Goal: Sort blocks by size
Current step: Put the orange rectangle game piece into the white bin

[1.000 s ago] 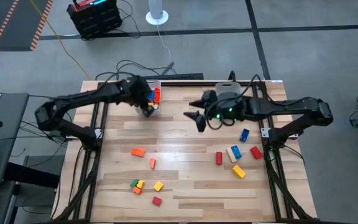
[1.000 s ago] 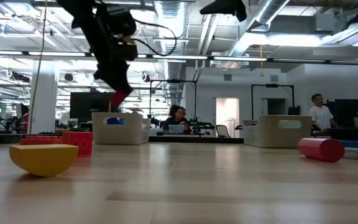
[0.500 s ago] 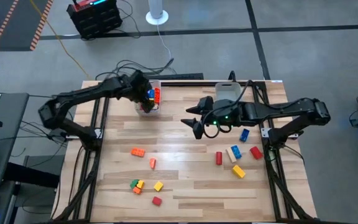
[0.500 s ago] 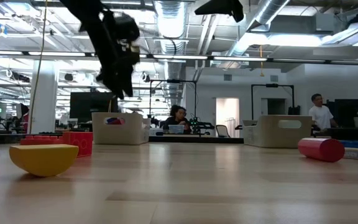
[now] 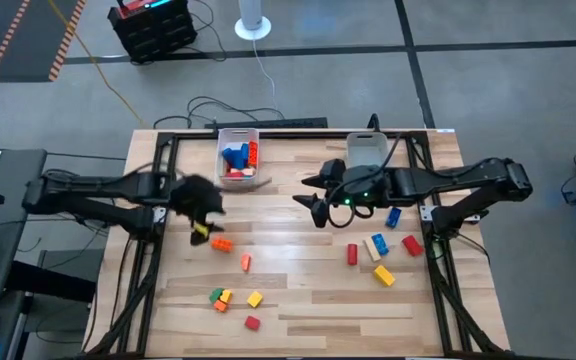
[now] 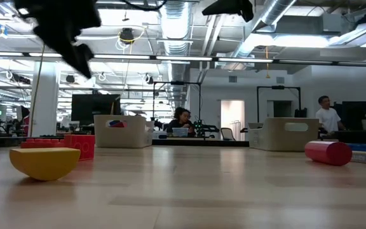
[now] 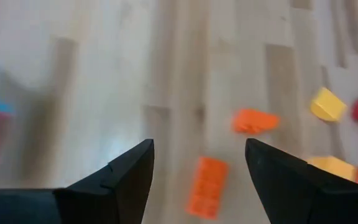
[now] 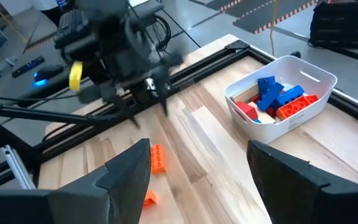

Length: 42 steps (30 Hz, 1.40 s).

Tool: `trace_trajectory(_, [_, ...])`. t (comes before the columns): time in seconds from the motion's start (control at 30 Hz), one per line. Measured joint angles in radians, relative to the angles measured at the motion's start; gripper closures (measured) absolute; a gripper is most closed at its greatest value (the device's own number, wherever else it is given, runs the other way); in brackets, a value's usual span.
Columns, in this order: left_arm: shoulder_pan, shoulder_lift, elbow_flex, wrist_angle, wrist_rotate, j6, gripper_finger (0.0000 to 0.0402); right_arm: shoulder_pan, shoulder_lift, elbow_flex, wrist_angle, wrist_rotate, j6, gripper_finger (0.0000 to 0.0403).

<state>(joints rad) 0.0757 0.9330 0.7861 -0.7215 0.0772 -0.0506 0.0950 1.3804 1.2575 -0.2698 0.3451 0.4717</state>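
left gripper (image 5: 204,222): spread, empty, above orange block (image 5: 222,244) | right gripper (image 5: 313,203): spread, empty, mid-table

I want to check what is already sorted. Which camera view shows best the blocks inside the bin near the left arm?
The right wrist view: the bin is seen from the side and above, with blue, red and orange blocks distinct. The high view shows them smaller. The low view shows the bin's wall, with only a bit of blue and red through its handle slot. The left wrist view shows only a blur.

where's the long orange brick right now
In the high view the long orange brick lies flat on the table's left half, just below the left tool, with a smaller orange block beside it.
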Motion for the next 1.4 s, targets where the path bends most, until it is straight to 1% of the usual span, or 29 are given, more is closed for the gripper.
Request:
trace_trajectory(0.07, [-0.059, -0.025, -0.060, 0.065, 0.001, -0.065, 0.0157, 0.004, -0.001, 0.000, 0.003, 0.003, 0.000, 0.0113])
trace_trajectory(0.13, [-0.111, -0.032, -0.106, 0.115, -0.003, -0.099, 0.0157, 0.004, -0.001, 0.000, 0.003, 0.004, 0.000, 0.0113])
trace_trajectory(0.2, [-0.157, -0.025, -0.148, 0.142, -0.015, -0.104, 0.0157, 0.004, 0.000, 0.000, 0.007, 0.004, 0.002, 0.0113])
trace_trajectory(0.37, [-0.233, 0.026, -0.220, 0.188, -0.091, -0.093, 0.0157, 0.003, 0.000, 0.000, 0.021, 0.006, 0.027, 0.0113])
trace_trajectory(0.5, [-0.251, 0.087, -0.246, 0.197, -0.153, -0.092, 0.0157, 0.007, 0.000, 0.000, 0.020, 0.006, 0.037, 0.0113])
trace_trajectory(0.6, [-0.251, 0.142, -0.248, 0.203, -0.168, -0.072, 0.0157, 0.008, 0.000, 0.000, 0.019, 0.006, 0.045, 0.0113])
trace_trajectory(0.8, [-0.251, 0.246, -0.247, 0.240, -0.135, -0.059, 0.0157, 0.010, 0.000, 0.000, 0.019, 0.006, 0.052, 0.0113])
trace_trajectory(1.0, [-0.251, 0.329, -0.247, 0.251, -0.129, -0.066, 0.0159, 0.010, 0.000, 0.000, 0.019, 0.006, 0.053, 0.0113])
trace_trajectory(1.07, [-0.251, 0.347, -0.246, 0.252, -0.118, -0.068, 0.0170, 0.010, 0.000, 0.000, 0.019, 0.006, 0.053, 0.0113])
trace_trajectory(1.1, [-0.251, 0.352, -0.245, 0.252, -0.115, -0.071, 0.0182, 0.010, 0.000, 0.000, 0.019, 0.006, 0.053, 0.0113])
trace_trajectory(1.17, [-0.252, 0.358, -0.243, 0.252, -0.114, -0.090, 0.0218, 0.010, 0.000, 0.000, 0.019, 0.006, 0.053, 0.0113])
trace_trajectory(1.23, [-0.252, 0.358, -0.243, 0.255, -0.113, -0.117, 0.0262, 0.010, 0.000, 0.000, 0.018, 0.006, 0.053, 0.0113])
trace_trajectory(1.27, [-0.252, 0.357, -0.243, 0.259, -0.112, -0.135, 0.0272, 0.010, 0.000, 0.000, 0.018, 0.006, 0.053, 0.0113])
trace_trajectory(1.4, [-0.223, 0.331, -0.238, 0.274, -0.093, -0.196, 0.0272, 0.010, 0.000, 0.000, 0.016, 0.006, 0.053, 0.0113])
